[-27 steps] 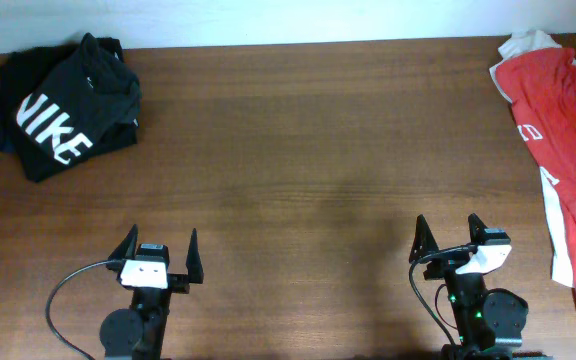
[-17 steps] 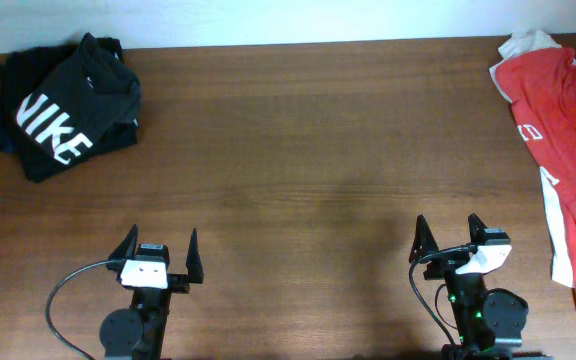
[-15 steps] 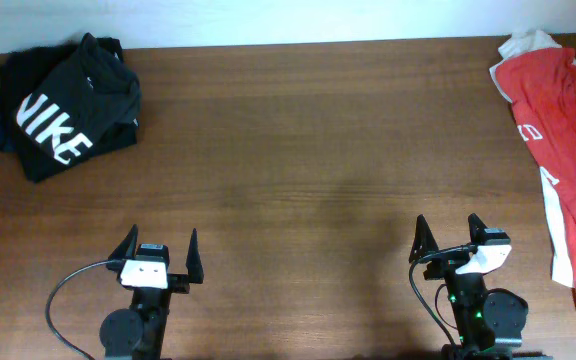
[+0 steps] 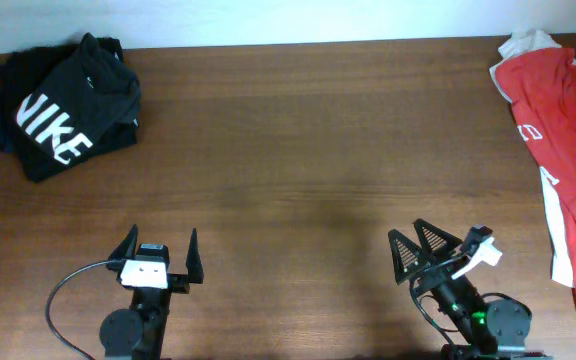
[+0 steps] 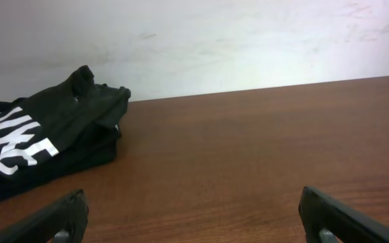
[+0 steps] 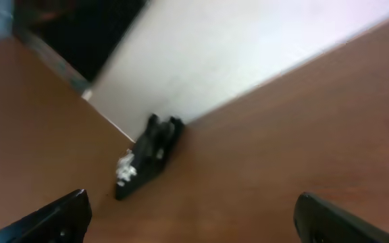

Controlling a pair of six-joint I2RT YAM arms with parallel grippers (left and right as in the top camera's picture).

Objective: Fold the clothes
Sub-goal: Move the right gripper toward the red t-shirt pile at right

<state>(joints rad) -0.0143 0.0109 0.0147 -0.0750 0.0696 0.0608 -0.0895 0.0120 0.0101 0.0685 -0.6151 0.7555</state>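
Jaws spread and holding nothing, both arms are at the near edge of the desk, the left one still and the right one already moving. From overhead, the left jaws point straight up the desk, while the right jaws are rolled to one side and angled toward the left half. The red T-shirt, the garment to be folded, lies rumpled along the far right edge, partly out of frame and well apart from either arm. A black shirt with white lettering sits bunched in the far left corner, likely put aside to keep the middle free for folding.

The left wrist camera looks level across the wood to that black shirt below a pale wall, with one dark fingertip low at each side.

The right wrist camera is steeply tilted and blurred. The black shirt looks small and distant, and the red T-shirt is out of view.
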